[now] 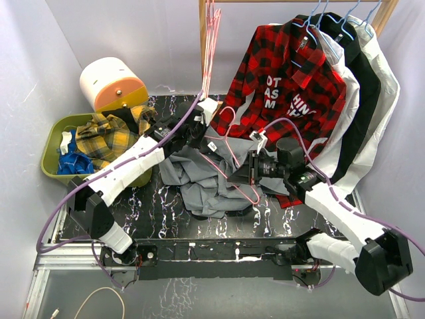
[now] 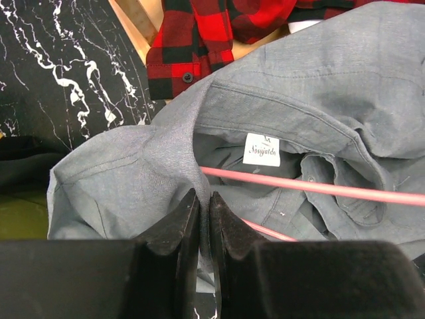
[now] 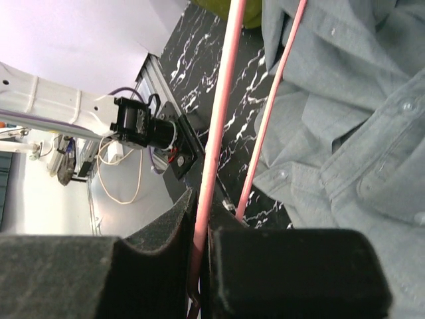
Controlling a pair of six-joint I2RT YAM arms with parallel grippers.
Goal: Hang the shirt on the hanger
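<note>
My left gripper is pinched tight on the grey shirt beside its collar, just below the hanging red plaid shirt. My right gripper is clamped on the pink hanger, whose bar runs across the grey shirt's neck opening, also below the red plaid shirt.

Overhead view looking down, both wrist views close on shirt
</note>
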